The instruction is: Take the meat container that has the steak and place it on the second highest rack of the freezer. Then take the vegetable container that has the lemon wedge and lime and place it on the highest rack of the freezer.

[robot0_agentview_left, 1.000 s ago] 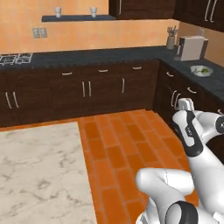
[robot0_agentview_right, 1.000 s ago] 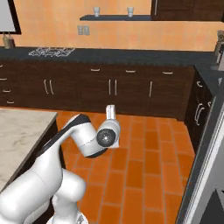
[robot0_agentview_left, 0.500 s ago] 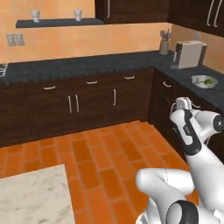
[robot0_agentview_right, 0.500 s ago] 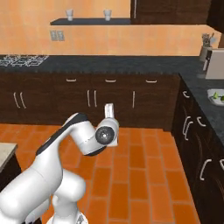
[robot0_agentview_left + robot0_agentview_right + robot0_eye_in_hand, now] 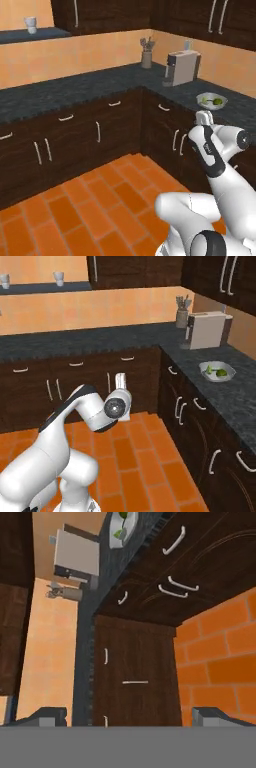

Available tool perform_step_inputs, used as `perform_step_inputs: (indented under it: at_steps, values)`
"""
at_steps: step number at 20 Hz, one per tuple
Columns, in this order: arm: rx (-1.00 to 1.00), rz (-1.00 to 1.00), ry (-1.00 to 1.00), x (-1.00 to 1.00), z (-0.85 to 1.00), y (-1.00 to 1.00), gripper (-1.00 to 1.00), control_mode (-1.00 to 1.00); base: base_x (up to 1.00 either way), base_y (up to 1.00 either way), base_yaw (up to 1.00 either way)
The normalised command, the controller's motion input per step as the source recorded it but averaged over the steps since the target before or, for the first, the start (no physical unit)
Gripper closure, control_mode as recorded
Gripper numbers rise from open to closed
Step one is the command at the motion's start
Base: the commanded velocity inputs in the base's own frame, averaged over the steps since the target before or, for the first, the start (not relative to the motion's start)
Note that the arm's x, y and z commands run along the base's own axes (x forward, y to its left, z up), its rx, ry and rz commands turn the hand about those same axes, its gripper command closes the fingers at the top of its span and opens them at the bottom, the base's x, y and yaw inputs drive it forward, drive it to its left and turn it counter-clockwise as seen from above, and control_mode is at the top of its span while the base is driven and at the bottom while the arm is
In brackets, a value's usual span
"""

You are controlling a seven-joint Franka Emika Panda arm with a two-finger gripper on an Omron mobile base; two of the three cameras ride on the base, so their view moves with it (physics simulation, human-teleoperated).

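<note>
Resting on counter, vegetable container beyond tool.

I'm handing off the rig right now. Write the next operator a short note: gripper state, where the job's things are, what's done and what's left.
Gripper: open, holding nothing, carried over the orange brick floor facing the dark corner cabinets.
Job's things: a container with green pieces, likely the lemon wedge and lime one, sits on the dark counter right of the corner, just past the coffee machine. Meat container and freezer: cannot tell where from these views.
Done: nothing judged from here; no container picked up.
Left: find the steak container, put it on the freezer's second highest rack; then the vegetable container goes on the highest rack.
</note>
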Motion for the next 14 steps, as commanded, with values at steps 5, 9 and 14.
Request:
perform_step_inputs:
  at_steps: [5,9,14]
  values:
    - [0.0,0.0,0.0,0.0,0.0,0.0,-1.0,1.0,0.99,0.06,-0.64]
    - [0.0,0.0,0.0,0.0,0.0,0.0,-1.0,1.0,0.92,0.33,-0.7]
    - [0.0,0.0,0.0,0.0,0.0,0.0,-1.0,1.0,0.98,0.53,-0.65]
